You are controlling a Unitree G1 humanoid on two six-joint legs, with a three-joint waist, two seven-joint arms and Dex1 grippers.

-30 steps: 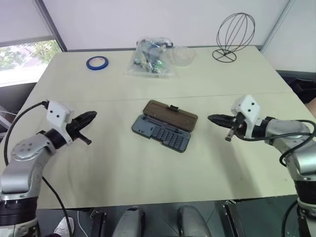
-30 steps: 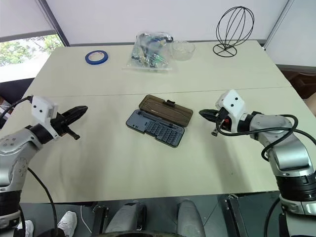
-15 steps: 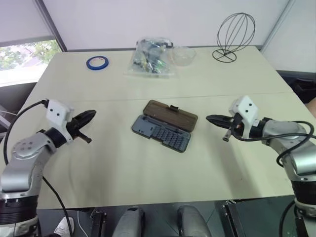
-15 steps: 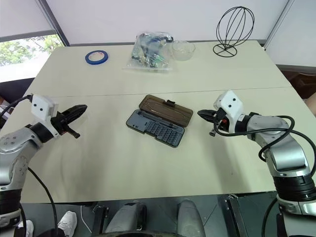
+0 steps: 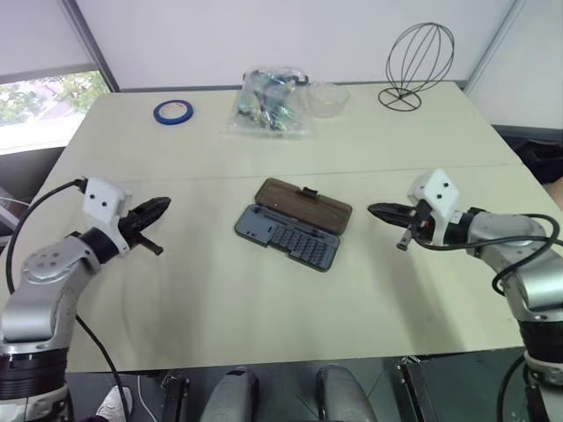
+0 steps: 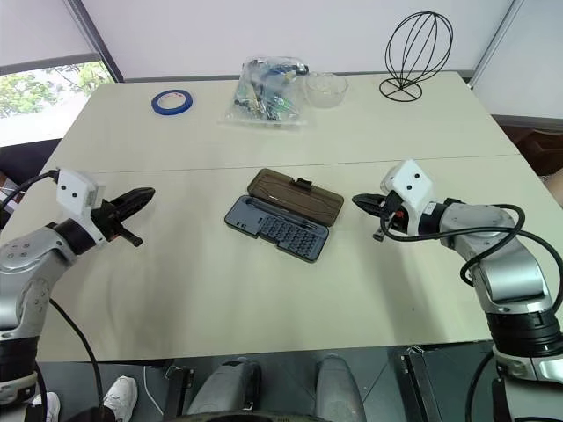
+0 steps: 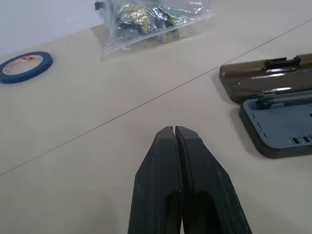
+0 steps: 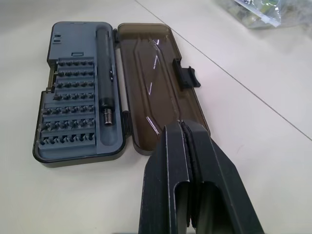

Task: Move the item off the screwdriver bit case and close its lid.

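The screwdriver bit case (image 5: 288, 237) lies open mid-table, its blue-grey tray of bits nearest me. The brown lid (image 5: 303, 204) lies flat behind the tray, its black latch tab (image 8: 187, 76) on the far edge. Nothing rests on tray or lid. A clear plastic bag (image 5: 268, 103) of small parts lies far behind the case. My left gripper (image 5: 165, 205) hovers shut and empty to the case's left, pointing past it. My right gripper (image 5: 371, 209) hovers shut and empty to its right, just off the lid's end. In the right wrist view the shut fingertips (image 8: 180, 126) stand over the lid's near corner.
At the back of the table are a blue tape roll (image 5: 172, 112), a small clear bowl (image 5: 326, 98) and a black wire stand (image 5: 417, 66). A seam (image 5: 176, 178) crosses the table behind the case. The near table edge (image 5: 281, 362) is close below both arms.
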